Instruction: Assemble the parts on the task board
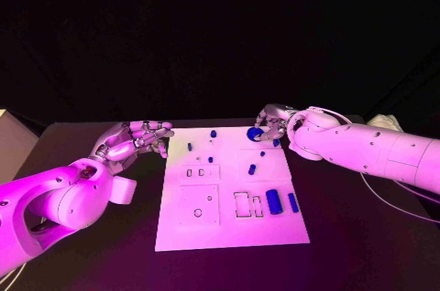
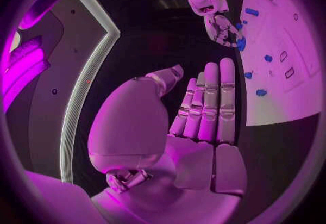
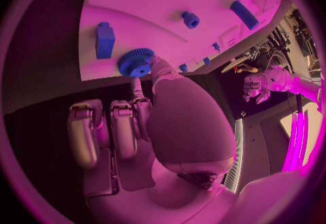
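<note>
At the far right corner of the flat white task board [image 1: 229, 224] on the black bench [image 1: 367, 253], the silver right hand [image 1: 272, 124] pinches a round blue toothed gear [image 3: 136, 63], while the silver left hand [image 1: 137, 140] hovers beside the board's left edge, fingers straight, holding nothing.

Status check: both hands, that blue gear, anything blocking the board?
Left hand open beside task board. Right hand pinching blue gear over board's far edge. Nothing in the way.
</note>
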You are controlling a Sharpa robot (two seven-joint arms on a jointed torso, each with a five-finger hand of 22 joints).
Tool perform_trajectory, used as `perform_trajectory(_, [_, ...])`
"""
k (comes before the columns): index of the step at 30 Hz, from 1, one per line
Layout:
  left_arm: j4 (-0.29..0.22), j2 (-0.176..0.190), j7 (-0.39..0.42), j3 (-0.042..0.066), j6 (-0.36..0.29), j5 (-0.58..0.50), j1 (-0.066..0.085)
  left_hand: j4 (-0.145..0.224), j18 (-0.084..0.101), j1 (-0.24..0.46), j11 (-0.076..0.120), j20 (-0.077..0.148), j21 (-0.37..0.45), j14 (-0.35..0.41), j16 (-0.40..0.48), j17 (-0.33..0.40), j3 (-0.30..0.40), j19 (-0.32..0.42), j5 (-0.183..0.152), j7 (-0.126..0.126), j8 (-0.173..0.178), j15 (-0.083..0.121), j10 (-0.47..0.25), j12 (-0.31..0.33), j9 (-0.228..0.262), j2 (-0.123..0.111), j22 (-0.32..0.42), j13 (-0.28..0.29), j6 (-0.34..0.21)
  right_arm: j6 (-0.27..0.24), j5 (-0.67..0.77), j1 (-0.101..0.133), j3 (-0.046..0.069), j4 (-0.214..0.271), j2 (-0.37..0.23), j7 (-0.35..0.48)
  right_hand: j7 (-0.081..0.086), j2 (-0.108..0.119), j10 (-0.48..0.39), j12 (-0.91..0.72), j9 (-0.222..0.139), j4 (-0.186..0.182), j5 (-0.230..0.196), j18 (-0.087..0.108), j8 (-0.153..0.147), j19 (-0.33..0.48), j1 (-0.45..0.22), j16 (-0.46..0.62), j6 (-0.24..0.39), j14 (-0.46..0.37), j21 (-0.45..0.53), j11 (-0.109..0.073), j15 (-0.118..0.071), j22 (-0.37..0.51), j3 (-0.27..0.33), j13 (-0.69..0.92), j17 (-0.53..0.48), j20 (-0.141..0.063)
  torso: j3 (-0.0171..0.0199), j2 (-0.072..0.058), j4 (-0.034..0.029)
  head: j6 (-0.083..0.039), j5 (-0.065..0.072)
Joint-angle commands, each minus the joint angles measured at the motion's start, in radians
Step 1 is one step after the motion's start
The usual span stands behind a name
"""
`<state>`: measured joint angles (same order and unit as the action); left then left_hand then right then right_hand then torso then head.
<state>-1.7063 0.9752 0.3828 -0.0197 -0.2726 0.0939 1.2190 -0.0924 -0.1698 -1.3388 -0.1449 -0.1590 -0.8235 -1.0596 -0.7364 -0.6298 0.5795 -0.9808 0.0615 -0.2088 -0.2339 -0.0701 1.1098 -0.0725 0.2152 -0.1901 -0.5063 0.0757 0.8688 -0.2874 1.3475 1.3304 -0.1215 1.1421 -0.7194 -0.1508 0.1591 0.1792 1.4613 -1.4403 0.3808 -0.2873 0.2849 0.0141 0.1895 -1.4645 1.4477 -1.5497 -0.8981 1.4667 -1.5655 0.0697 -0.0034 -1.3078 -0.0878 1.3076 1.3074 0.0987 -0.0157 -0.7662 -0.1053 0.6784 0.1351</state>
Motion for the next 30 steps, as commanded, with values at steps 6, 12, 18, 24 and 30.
perform_trajectory(6, [-0.001, 0.0, -0.004, 0.001, 0.028, 0.012, 0.001, 0.002, -0.013, 0.002, 0.001, 0.0, -0.007, 0.007, -0.005, 0.001, 0.005, 0.005, 0.0, -0.002, 0.004, 0.002, -0.004, 0.003, 0.001, 0.002, -0.001, 0.001, -0.005, 0.02, 0.006, -0.007, -0.004, -0.001, 0.002, 0.001, -0.001, 0.005, 0.0, 0.001, -0.001, 0.0, -0.002, -0.014, -0.005, -0.106, 0.001, -0.003, 0.005, 0.094, -0.005, 0.004, 0.003, -0.263, -0.008, 0.149, 0.22, 0.003, 0.0003, 0.0, -0.0007, -0.003, 0.001])
perform_trajectory(12, [-0.001, -0.001, -0.006, 0.001, 0.031, 0.012, 0.001, 0.002, -0.013, 0.002, 0.001, 0.0, -0.007, 0.007, -0.005, 0.001, 0.005, 0.005, 0.0, -0.002, 0.004, 0.002, -0.004, 0.003, 0.001, 0.002, -0.001, 0.001, -0.005, -0.007, 0.003, -0.008, -0.004, 0.001, 0.002, 0.006, -0.001, 0.002, 0.0, 0.001, -0.001, -0.001, 0.004, -0.014, -0.004, -0.106, 0.0, -0.003, 0.002, 0.094, -0.005, 0.004, 0.003, -0.263, -0.013, 0.149, 0.22, 0.004, -0.0002, 0.0, -0.0012, -0.004, 0.0])
perform_trajectory(18, [0.0, -0.001, -0.007, 0.001, 0.032, 0.012, 0.001, 0.002, -0.013, 0.002, 0.001, 0.0, -0.007, 0.007, -0.005, 0.001, 0.005, 0.005, 0.0, -0.002, 0.004, 0.002, -0.004, 0.003, 0.001, 0.002, -0.001, 0.001, -0.005, -0.032, 0.0, -0.008, -0.004, 0.006, 0.001, 0.013, -0.001, 0.002, 0.001, 0.0, -0.001, -0.001, 0.004, -0.014, -0.004, -0.106, 0.0, -0.004, 0.002, 0.094, -0.005, 0.004, 0.003, -0.263, -0.013, 0.15, 0.221, 0.004, 0.0006, 0.0, -0.0003, -0.003, 0.0])
perform_trajectory(24, [0.0, -0.001, -0.007, 0.001, 0.032, 0.012, 0.001, 0.002, -0.013, 0.002, 0.001, 0.0, -0.007, 0.007, -0.005, 0.001, 0.005, 0.005, 0.0, -0.002, 0.004, 0.002, -0.004, 0.003, 0.001, 0.002, -0.001, 0.001, -0.005, -0.054, -0.001, -0.008, -0.004, 0.014, -0.003, 0.017, 0.0, 0.005, -0.001, 0.001, -0.002, -0.001, 0.007, -0.014, -0.004, -0.106, -0.003, -0.004, 0.004, 0.094, -0.005, 0.005, 0.004, -0.263, -0.013, 0.149, 0.221, 0.004, 0.0009, 0.0, 0.0003, -0.003, -0.001])
perform_trajectory(30, [0.001, -0.001, -0.007, 0.001, 0.032, 0.013, 0.001, 0.002, -0.013, 0.002, 0.001, 0.0, -0.007, 0.007, -0.005, 0.001, 0.005, 0.005, 0.0, -0.002, 0.004, 0.002, -0.004, 0.003, 0.001, 0.002, -0.001, 0.001, -0.005, -0.05, -0.002, -0.008, -0.004, 0.013, -0.003, 0.016, 0.002, 0.01, -0.008, 0.01, -0.004, -0.002, 0.008, -0.014, -0.008, -0.106, -0.007, -0.004, 0.011, 0.094, -0.005, 0.007, 0.005, -0.263, -0.012, 0.142, 0.221, 0.006, 0.0006, 0.0, -0.0003, -0.003, -0.001])
